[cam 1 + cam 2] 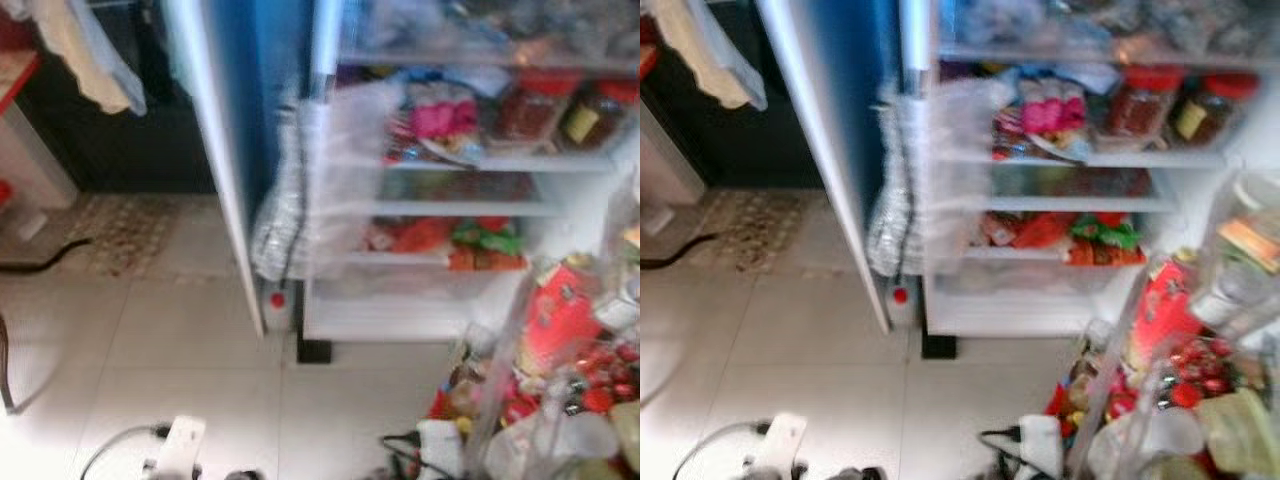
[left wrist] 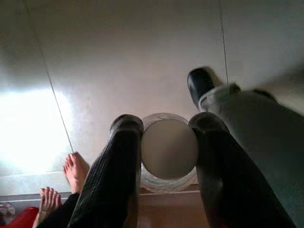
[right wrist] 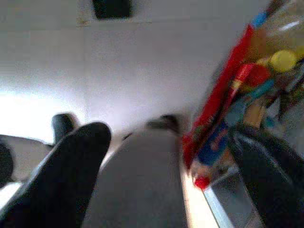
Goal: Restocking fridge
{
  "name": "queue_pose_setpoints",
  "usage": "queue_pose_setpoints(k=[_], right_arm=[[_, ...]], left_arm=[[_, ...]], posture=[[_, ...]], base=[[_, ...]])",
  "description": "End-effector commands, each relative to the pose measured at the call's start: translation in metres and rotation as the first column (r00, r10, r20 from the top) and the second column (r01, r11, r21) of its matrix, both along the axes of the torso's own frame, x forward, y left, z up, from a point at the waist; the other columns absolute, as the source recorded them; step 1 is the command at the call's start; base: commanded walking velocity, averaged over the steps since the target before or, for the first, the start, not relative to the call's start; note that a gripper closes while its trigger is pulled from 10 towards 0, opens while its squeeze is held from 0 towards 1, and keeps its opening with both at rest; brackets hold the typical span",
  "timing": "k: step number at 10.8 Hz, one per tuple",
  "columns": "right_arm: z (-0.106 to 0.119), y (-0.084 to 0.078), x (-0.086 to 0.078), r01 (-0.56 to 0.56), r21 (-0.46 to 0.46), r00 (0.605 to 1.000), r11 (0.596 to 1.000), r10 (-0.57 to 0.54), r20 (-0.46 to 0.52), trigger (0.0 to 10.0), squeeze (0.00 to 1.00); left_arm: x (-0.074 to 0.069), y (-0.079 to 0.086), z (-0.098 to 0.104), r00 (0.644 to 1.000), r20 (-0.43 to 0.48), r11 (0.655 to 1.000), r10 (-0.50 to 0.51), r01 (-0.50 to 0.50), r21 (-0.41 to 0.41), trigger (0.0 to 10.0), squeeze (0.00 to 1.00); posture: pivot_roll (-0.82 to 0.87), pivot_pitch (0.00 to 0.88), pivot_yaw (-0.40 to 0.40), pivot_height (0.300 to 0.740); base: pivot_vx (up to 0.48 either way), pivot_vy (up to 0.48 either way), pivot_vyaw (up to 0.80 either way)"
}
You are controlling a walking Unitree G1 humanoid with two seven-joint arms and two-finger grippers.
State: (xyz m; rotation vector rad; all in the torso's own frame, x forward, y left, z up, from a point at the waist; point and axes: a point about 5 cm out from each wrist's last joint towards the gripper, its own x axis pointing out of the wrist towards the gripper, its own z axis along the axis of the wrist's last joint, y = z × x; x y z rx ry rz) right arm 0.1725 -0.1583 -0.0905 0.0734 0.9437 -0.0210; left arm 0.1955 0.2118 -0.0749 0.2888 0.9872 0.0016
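White-lidded clear glass jar (image 2: 169, 152) pinched between the left gripper (image 2: 166, 156) fingers, not yet shelved.

Ahead of that gripper stands the open white fridge (image 1: 440, 200), shelves crowded; the blue door edge (image 1: 225, 150) bounds its left, bare tiled floor (image 1: 200, 340) below. Right gripper (image 3: 166, 156) hangs spread beside the packed door rack (image 3: 247, 95).
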Motion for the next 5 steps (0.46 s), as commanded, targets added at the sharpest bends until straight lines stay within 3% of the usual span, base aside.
queue_pose_setpoints(k=[1, 5], right_arm=[[-0.0024, -0.0262, -0.0095, 0.032, -0.055, 0.999, 0.998, -0.034, -0.036, 10.0, 0.00], [-0.0021, -0.0263, -0.0090, 0.030, -0.056, 0.999, 0.998, -0.032, -0.033, 10.0, 0.00]], left_arm=[[-0.0109, 0.0001, -0.0058, 0.999, -0.046, 1.000, 0.005, -0.005, 0.005, 10.0, 0.00], [-0.0107, -0.0003, -0.0058, 0.999, -0.047, 1.000, 0.004, -0.004, 0.008, 10.0, 0.00]], posture=[[-0.15, 0.187, -0.051, 0.740], [-0.16, 0.185, -0.051, 0.740]], base=[[0.000, 0.000, 0.00], [0.000, 0.000, 0.00]])
